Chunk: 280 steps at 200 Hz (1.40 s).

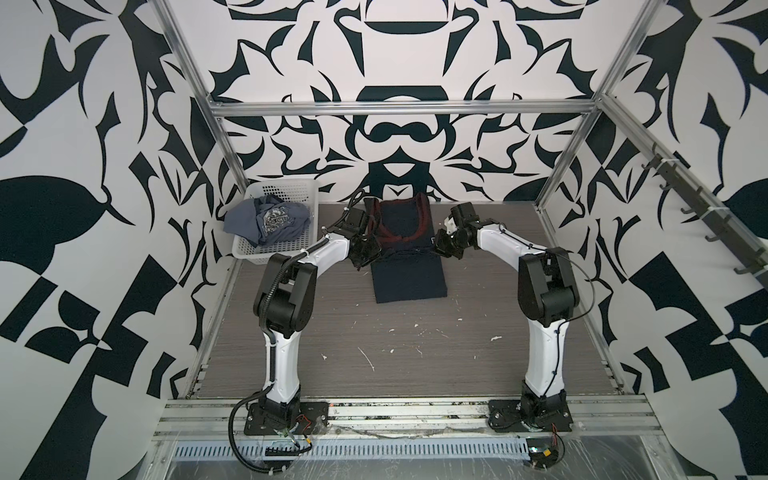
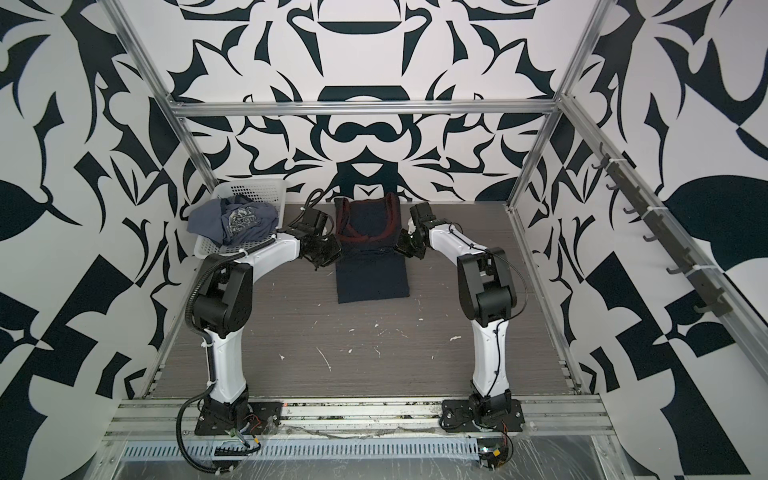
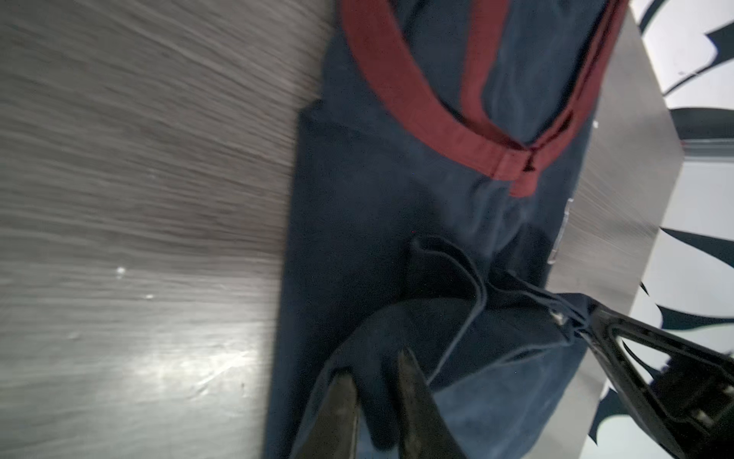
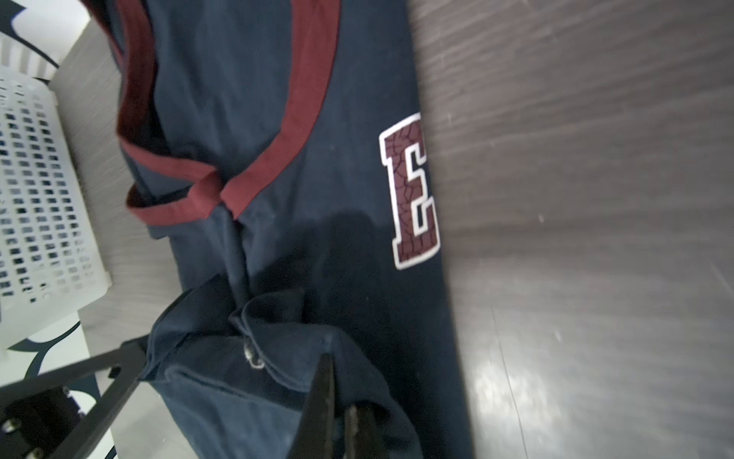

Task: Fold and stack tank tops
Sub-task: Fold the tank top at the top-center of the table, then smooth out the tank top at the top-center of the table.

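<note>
Grey wood-grain table [image 1: 415, 353] bears it all. Mid-table lies one navy top [image 1: 409, 274], folded narrow and maroon-trimmed, with two grippers flanking it. The left gripper [image 3: 375, 363] shows jaws slightly apart with navy cloth between; whether it pinches I cannot tell. The right gripper [image 4: 339, 385] is clamped on a stitched edge of that top. Far left, one white basket [image 1: 286, 185] holds one crumpled grey top [image 1: 270, 222].

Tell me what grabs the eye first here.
The navy tank top, half folded mid-table near the far edge, with the left gripper and right gripper each pinching its doubled-over cloth from either side. Next, the grey-blue top crumpled in the white basket at the far left corner.
</note>
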Motion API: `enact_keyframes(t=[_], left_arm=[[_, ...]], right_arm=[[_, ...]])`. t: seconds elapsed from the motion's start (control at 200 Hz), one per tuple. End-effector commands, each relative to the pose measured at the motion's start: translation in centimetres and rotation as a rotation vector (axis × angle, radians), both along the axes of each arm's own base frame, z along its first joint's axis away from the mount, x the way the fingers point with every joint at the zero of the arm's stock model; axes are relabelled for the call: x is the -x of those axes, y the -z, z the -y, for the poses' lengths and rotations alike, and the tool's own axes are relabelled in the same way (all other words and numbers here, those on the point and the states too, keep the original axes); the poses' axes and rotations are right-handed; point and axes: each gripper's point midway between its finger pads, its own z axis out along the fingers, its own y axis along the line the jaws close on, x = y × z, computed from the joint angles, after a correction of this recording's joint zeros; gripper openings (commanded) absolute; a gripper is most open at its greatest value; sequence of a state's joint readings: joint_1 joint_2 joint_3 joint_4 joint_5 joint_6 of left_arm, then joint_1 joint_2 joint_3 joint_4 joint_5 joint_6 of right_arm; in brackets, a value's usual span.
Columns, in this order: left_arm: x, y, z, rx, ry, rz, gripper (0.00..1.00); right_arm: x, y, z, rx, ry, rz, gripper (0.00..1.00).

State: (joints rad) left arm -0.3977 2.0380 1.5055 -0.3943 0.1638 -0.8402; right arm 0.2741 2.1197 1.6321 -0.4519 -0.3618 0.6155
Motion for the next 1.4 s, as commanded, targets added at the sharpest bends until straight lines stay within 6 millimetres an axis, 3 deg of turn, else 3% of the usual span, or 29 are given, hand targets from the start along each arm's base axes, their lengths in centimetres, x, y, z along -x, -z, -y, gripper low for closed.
enact_keyframes(t=[0.0, 0.14, 0.25, 0.365, 0.545, 0.705, 0.97, 1.075, 1.18, 1.285, 1.395], left_arm=[[-1.5, -0.3, -1.8, -0.039, -0.067, 0.011, 0.3], [-1.9, -1.3, -3.1, -0.12, -0.075, 0.007, 0.59], [-0.7, -3.5, -3.7, -0.175, -0.07, 0.049, 0.66], [1.3, -4.8, -1.7, -0.166, -0.018, 0.104, 0.65], [2.5, -2.9, 2.6, -0.102, 0.075, 0.079, 0.55], [0.5, -0.7, 3.4, -0.102, 0.084, 0.061, 0.5], [-5.1, 0.7, 2.5, -0.157, 0.061, 0.098, 0.5], [-6.8, 1.1, 1.6, -0.187, 0.047, 0.105, 0.53], [-7.5, 0.1, 0.6, -0.22, 0.029, 0.12, 0.55], [-6.7, -2.3, 0.4, -0.226, 0.037, 0.14, 0.59], [-3.7, -4.8, 0.1, -0.215, 0.039, 0.143, 0.64]], right_arm=[[-2.1, -2.2, 0.2, 0.024, -0.005, 0.076, 0.14], [-2.8, -3.6, 1.7, 0.105, 0.007, 0.103, 0.46], [-1.7, -5.9, 2.9, 0.168, -0.004, 0.147, 0.6], [0.5, -6.2, 1.8, 0.152, -0.06, 0.157, 0.6], [2.0, -4.1, -1.9, 0.154, -0.158, 0.135, 0.48], [0.4, -2.2, -3.4, 0.144, -0.176, 0.113, 0.42], [-3.8, 0.4, -2.7, 0.199, -0.148, 0.087, 0.4], [-5.3, -0.3, -2.1, 0.212, -0.127, 0.104, 0.41], [-5.9, -1.8, -1.8, 0.217, -0.124, 0.124, 0.45], [-4.9, -3.7, -1.4, 0.223, -0.135, 0.138, 0.54], [-2.5, -5.4, 0.1, 0.224, -0.125, 0.126, 0.6]])
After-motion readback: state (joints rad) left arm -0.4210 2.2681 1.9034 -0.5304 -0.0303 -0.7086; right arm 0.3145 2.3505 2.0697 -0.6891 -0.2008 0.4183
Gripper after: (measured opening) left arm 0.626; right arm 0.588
